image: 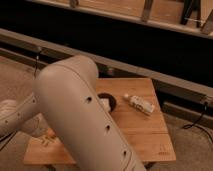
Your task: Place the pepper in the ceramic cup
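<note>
Robot arm (80,110) fills the foreground: a fat cream link w/ small dark holes runs from 6 o'clock up to mid-frame. It elbows there, and a slimmer section goes out toward 9 o'clock at the left edge. It blocks approx the whole left half of the surface (145,135), a wooden top seen from above. Behind it, at 12 o'clock, a grey rail (125,65) crosses the frame w/ dark space beyond.

On the surface, dark round bowl (112,98) sits at 12 o'clock from centre, partly cut off by the arm, w/ a white block (104,103) inside. White bottle (140,104) lies on its side at 2 o'clock, apart from the bowl.

Gripper (46,134) is low at 8 o'clock, over the near-left corner, mostly behind the arm; fingers spread wide, nothing held.

Pepper (51,137): only a small orange bit shows on the surface, just beside the gripper. Can't tell if they touch.
</note>
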Controlling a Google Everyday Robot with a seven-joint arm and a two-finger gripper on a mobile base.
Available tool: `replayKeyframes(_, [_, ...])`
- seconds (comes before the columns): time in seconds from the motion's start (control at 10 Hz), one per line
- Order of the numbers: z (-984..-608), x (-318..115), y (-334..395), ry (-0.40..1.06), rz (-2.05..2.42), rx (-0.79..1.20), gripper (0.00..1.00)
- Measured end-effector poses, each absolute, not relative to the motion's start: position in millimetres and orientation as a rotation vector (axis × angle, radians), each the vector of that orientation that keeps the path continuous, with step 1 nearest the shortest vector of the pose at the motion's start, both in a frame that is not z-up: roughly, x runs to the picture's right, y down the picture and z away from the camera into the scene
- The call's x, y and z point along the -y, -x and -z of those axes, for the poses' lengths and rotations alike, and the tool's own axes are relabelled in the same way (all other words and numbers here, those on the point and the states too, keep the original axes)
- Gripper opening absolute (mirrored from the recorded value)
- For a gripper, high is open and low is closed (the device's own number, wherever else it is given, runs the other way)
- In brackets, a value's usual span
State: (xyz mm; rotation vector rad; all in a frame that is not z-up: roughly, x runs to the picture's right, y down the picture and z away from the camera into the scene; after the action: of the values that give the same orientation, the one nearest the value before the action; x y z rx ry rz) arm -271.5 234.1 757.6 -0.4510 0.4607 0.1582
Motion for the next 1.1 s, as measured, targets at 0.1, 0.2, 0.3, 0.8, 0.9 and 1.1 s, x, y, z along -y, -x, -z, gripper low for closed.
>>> replayKeyframes(0.1, [-763, -234, 274, 0.433, -0.139, -0.458, 0.65])
replayKeyframes(0.2, [-771, -235, 278, 0.408, -0.115, -0.451, 0.65])
replayKeyframes(0.3, [-776, -235, 282, 0.388, -0.095, -0.445, 0.65])
replayKeyframes(0.8, [-803, -226, 290, 0.281, -0.118, -0.446, 0.65])
replayKeyframes(0.9, [-807, -222, 289, 0.265, -0.14, -0.453, 0.65])
replayKeyframes(1.1, [-816, -207, 281, 0.227, -0.197, -0.476, 0.65])
